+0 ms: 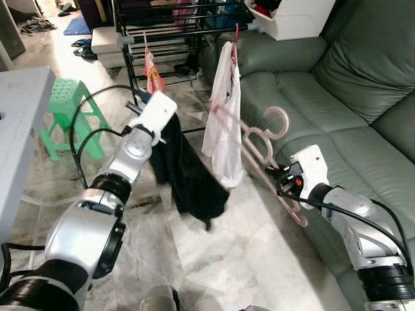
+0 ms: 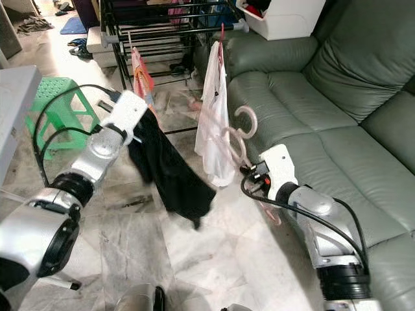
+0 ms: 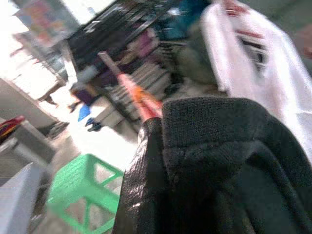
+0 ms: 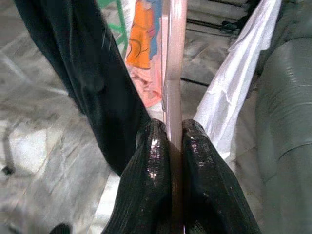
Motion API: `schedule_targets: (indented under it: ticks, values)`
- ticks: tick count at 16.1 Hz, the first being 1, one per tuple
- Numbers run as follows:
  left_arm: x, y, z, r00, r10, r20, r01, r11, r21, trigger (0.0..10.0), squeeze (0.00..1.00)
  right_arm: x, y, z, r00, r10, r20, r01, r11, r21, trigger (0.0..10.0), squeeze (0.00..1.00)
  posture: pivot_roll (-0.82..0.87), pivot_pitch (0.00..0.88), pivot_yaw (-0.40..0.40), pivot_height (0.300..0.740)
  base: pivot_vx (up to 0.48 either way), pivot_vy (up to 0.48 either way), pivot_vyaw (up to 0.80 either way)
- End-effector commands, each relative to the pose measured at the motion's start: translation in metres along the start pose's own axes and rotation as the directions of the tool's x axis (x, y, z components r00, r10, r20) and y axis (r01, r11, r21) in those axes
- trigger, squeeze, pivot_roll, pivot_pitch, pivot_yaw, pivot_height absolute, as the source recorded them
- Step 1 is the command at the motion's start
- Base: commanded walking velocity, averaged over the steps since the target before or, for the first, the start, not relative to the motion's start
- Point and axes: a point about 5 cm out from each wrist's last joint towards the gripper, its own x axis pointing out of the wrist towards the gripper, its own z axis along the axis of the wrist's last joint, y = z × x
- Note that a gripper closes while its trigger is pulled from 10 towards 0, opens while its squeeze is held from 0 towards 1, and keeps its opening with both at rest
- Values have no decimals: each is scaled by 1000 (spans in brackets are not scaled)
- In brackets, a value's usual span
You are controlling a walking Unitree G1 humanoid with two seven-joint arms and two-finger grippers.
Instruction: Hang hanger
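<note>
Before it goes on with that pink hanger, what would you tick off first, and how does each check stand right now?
1. Right gripper clamped on the pink hanger: ok, both fingers press its flat bar.
2. Left gripper holds the black garment: ok, cloth drapes from it.
3. Garment on the hanger: not ok, the two are apart.
4. Hanger hook free: ok, nothing caught on it.
5. Drying rack within reach: cannot tell; it stands beyond the white shirt.
6. Room on the rail: ok, a wide gap is free between the orange-pink cloth and the white shirt.
</note>
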Motion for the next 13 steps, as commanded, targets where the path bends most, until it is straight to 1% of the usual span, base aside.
schedule_targets:
  ticks: [1, 2, 4, 5, 7, 10, 11, 13]
  values:
    - [5, 12, 15, 998, 51, 34, -50, 998, -31, 10000, 0, -3, 3, 3, 999, 48, -8, -48, 998, -31, 10000, 0, -56, 0, 24, 740, 0, 0, 0]
    - [6, 12, 16, 998, 55, 40, -55, 998, -12, 10000, 0, -6, 4, 2, 997, 78, -17, -79, 997, -23, 10000, 0, -55, 0, 27, 740, 0, 0, 0]
    - [6, 9, 17, 998, 30, 47, -28, 999, -25, 10000, 0, -9, 8, 1, 992, 120, -29, -120, 993, -15, 10000, 0, -55, 0, 27, 740, 0, 0, 0]
    - [5, 3, 19, 997, -15, 77, 16, 1000, -12, 10000, 0, -12, 8, -2, 989, 139, -50, -140, 990, -17, 10000, 0, -57, 0, 29, 740, 0, 0, 0]
    - [2, -10, 24, 982, -121, 146, 124, 992, -9, 10000, 0, -18, 10, -7, 971, 221, -85, -223, 975, -8, 10000, 0, -58, 0, 25, 740, 0, 0, 0]
    - [-1, -19, 30, 959, -183, 218, 184, 983, 16, 10000, 0, -26, 15, -11, 943, 306, -134, -310, 951, -6, 10000, 0, -56, 0, 21, 740, 0, 0, 0]
    - [-3, -20, 31, 951, -198, 237, 195, 980, 33, 10000, 0, -28, 16, -12, 932, 333, -143, -337, 941, -7, 10000, 0, -56, 0, 21, 740, 0, 0, 0]
    - [-3, -19, 29, 953, -190, 234, 182, 982, 57, 10000, 0, -33, 19, -10, 918, 369, -143, -373, 928, 3, 10000, 0, -56, 0, 21, 740, 0, 0, 0]
